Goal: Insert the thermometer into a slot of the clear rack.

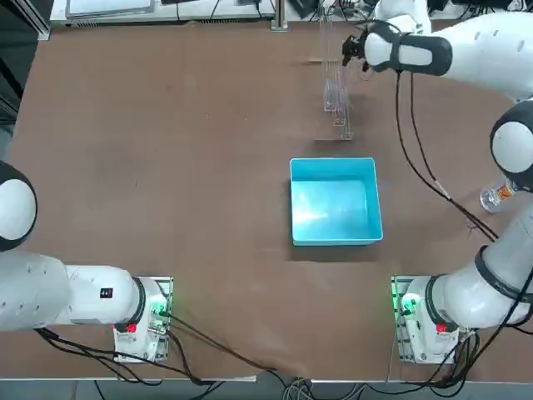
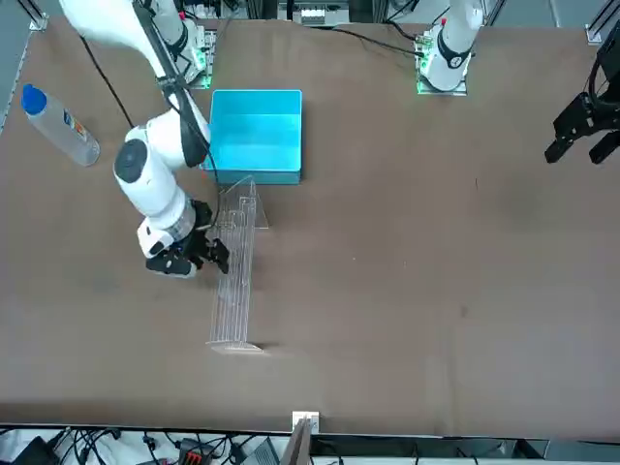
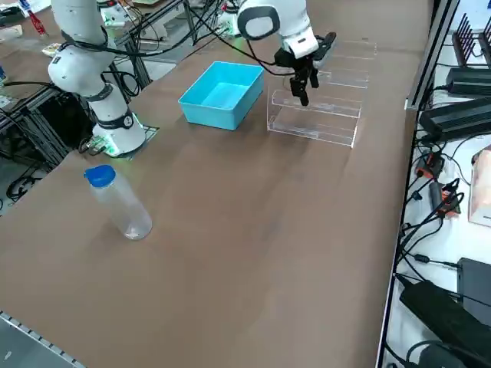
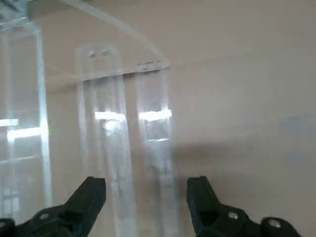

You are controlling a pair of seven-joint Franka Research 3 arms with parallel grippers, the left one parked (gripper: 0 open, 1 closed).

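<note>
Blue bottle cap point(image 2: 34, 100), front view; overhead, unseen.

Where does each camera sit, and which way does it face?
Top: overhead, looking down on the blue square box; both arms show.
Front: across the table, facing the robot; working right arm at picture left.
Right side: raised at the robot's right, looking diagonally down past the blue-capped translucent bottle; right arm shows.
Right wrist: on the right arm, facing the clear acrylic rack; right gripper open.
Shared: front and right side both show box, bottle and rack.
</note>
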